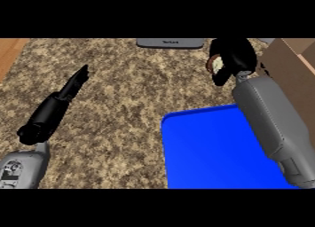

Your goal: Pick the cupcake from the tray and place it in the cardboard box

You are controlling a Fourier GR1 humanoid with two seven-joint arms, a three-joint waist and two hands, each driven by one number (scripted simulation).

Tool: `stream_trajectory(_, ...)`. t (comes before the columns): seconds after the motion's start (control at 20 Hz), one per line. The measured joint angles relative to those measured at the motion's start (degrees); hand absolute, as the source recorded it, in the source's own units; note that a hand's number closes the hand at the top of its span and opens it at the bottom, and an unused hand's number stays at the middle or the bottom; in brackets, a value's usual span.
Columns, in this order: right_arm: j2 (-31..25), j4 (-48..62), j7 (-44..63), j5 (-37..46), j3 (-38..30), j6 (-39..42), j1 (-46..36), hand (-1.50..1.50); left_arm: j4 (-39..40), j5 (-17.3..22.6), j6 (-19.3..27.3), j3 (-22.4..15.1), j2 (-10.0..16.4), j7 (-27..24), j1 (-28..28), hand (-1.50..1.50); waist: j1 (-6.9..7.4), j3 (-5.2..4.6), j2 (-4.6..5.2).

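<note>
We record right robot hand (233, 55) curled round cupcake (214, 62), past far edge of blue tray (206, 150), just beside cardboard box (297, 66). Cupcake mostly hidden by fingers. Left robot hand (71, 86) released, fingers straight, over bench (120, 88). Grey item (169, 43) at bench's far edge.

level: bright and even across the bench (120, 88).
source: looks overhead and diffuse; exact direction cannot be told.
tray (212, 150): flat saturated blue, a shade darker along its rim.
box (297, 66): top face pale, side face darker brown.
right forearm (277, 128): soft light band on top, edges shaded.
left hand (55, 106): near-black, faint sheen at the wrist.
right hand (232, 55): dark, surface detail lost.
</note>
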Motion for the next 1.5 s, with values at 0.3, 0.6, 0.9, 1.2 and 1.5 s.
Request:
stream_trajectory(0.3,-1.7,-0.4,6.4,0.7,-5.4,-4.7,-5.5,1.50,0.0,0.5,-0.4,1.4,0.8,0.8,-0.6,0.00,-0.98,-0.03,-0.35)
stream_trajectory(0.6,-5.4,0.5,13.8,0.5,-12.5,-10.6,-8.2,1.50,-0.4,0.8,-1.1,1.9,1.0,0.0,1.0,0.00,-1.04,-0.05,-0.37)
stream_trajectory(0.9,-11.4,4.7,14.0,-0.9,-18.5,-14.6,-8.6,1.50,-1.4,0.6,-1.1,1.7,0.5,1.0,0.7,0.00,-1.06,-0.02,-0.30)
stream_trajectory(1.2,-19.4,12.1,9.5,-1.7,-21.4,-11.9,-8.7,1.50,-0.9,-0.2,-1.0,1.4,0.0,0.5,0.5,0.00,-0.89,-0.01,-0.15)
stream_trajectory(1.5,-25.4,21.7,5.4,-4.0,-23.7,-1.3,-8.5,1.50,-1.1,-0.7,-1.0,1.0,-0.5,0.3,0.7,0.00,-0.55,0.02,0.05)
